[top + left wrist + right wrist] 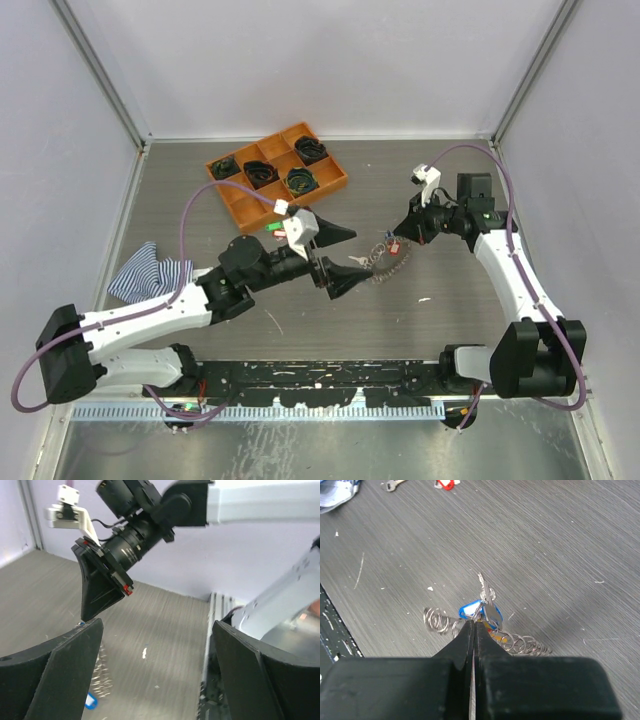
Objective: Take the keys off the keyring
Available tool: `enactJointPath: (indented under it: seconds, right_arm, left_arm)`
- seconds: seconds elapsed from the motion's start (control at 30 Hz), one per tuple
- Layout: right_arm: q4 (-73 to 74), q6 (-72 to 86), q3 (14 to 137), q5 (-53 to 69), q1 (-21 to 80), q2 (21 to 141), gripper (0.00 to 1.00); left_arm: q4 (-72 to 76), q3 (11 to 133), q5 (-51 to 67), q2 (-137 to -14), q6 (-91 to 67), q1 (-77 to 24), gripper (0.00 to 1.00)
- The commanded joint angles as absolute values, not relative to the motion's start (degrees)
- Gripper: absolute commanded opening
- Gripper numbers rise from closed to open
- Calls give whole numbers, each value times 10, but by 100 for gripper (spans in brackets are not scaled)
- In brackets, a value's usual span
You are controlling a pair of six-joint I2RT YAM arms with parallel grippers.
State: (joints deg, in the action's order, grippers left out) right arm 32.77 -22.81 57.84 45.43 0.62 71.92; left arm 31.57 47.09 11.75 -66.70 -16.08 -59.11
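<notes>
The keyring (392, 262) is a loop fringed with small silver rings (522, 644), hanging above the table from one spot. My right gripper (398, 238) (474, 624) is shut on it there, with a blue-tagged key (472, 611) and a bare silver key (485, 591) hanging at its tips. A yellow tag peeks out behind (500, 639). My left gripper (357, 256) (157, 630) stands open just left of the keyring with nothing between its fingers (70, 670). A blue tag (90, 700) shows blurred beside the left finger.
An orange tray (236, 205) holding black coiled bundles sits at the back. A striped cloth (148, 272) lies at the left. A loose key (391, 485) and a red tag (447, 484) lie farther off. A green tag (271, 228) lies near the tray.
</notes>
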Motion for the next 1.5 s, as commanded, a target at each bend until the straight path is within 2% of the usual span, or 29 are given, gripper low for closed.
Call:
enactJointPath:
  seconds: [0.0, 0.13, 0.23, 0.47, 0.57, 0.77, 0.97, 1.07, 1.23, 1.47]
  right_arm:
    - [308, -220, 589, 513, 4, 689, 1]
    - [310, -218, 587, 542, 5, 693, 1]
    - [316, -222, 588, 553, 7, 701, 1]
    - [316, -223, 587, 569, 9, 709, 1]
    - [318, -229, 588, 571, 10, 711, 1]
    - [325, -241, 587, 579, 10, 719, 1]
    - [327, -246, 587, 586, 9, 729, 1]
    - [328, -243, 586, 593, 10, 735, 1]
    - [319, -233, 585, 601, 10, 734, 1]
    - [298, -196, 587, 623, 9, 733, 1]
  left_arm:
    - [276, 465, 153, -666, 60, -612, 94]
    - [301, 436, 83, -686, 142, -640, 96]
    - [373, 417, 29, -712, 148, -645, 99]
    - [490, 370, -47, -750, 30, -644, 100]
    - [480, 354, -72, -732, -48, -636, 98]
    - [436, 367, 51, -716, -220, -571, 94]
    - [422, 402, 217, -759, -379, -451, 89]
    - [446, 409, 275, -793, -346, -436, 84]
    - [556, 420, 340, -850, -293, -422, 84]
    - [436, 427, 325, -839, -99, -430, 87]
